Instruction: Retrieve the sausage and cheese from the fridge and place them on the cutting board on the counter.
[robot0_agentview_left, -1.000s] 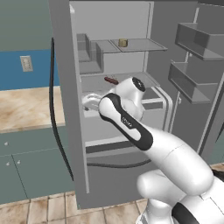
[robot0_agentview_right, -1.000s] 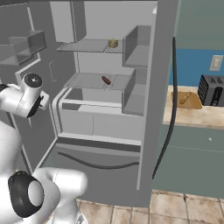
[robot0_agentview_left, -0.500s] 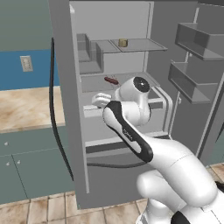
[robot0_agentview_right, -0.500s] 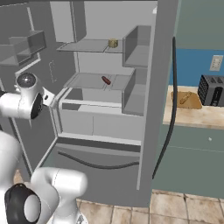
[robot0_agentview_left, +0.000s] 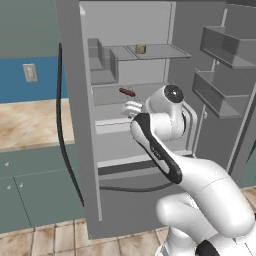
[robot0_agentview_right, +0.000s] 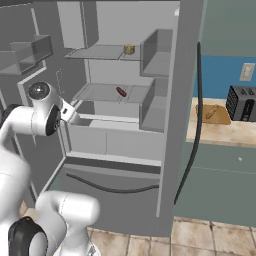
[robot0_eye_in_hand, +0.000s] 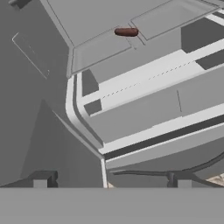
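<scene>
The fridge (robot0_agentview_left: 75, 125) stands with both doors open. The sausage (robot0_agentview_left: 127, 92) (robot0_agentview_right: 121, 91) is a slim dark red link lying on the middle shelf, and it appears near the top of the hand view (robot0_eye_in_hand: 126, 32). One shelf higher sits the cheese (robot0_agentview_left: 141, 48) (robot0_agentview_right: 129, 49), a small tan chunk. My gripper (robot0_eye_in_hand: 111, 181) is open with nothing between its fingers. It hovers in front of the drawers, below and short of the sausage (robot0_agentview_right: 69, 112). The cutting board (robot0_agentview_right: 212, 114) lies on the counter (robot0_agentview_right: 225, 131) right of the fridge.
A pale yellowish stick lies on the cutting board, and a black-and-silver toaster (robot0_agentview_right: 243, 102) stands just right of it. Door bins (robot0_agentview_left: 225, 65) jut out on the open right door. The open left door (robot0_agentview_right: 187, 100) stands between the fridge interior and the counter.
The arm has swung the hand further in toward the fridge shelves, nearer the sausage. The jaws have stayed open, and the food has not moved.
</scene>
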